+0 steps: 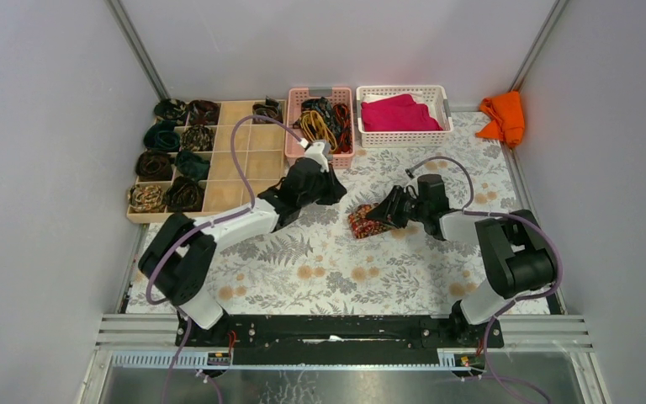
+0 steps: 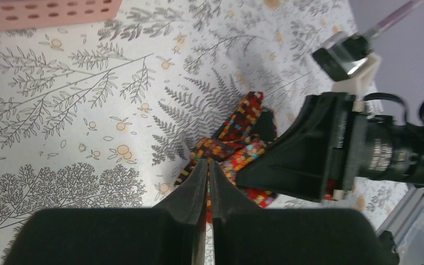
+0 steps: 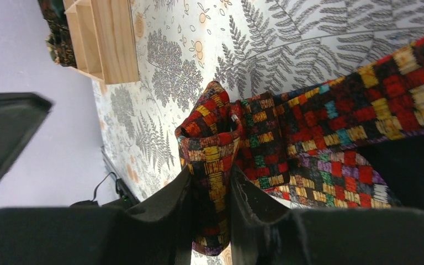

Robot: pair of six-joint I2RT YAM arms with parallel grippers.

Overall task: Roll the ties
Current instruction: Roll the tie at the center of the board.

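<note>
One red-orange checked tie (image 3: 320, 118) | right gripper (image 3: 210, 182) pinches its folded end | left gripper (image 2: 208, 168) pressed together, empty, tie just ahead of its tips

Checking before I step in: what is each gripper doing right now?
Left gripper: closed, apparently holding nothing.
Right gripper: closed on the red checked tie.

Lit evenly and softly from overhead, faint shadows only; sharp from above, blurred close up in wrist views
</note>
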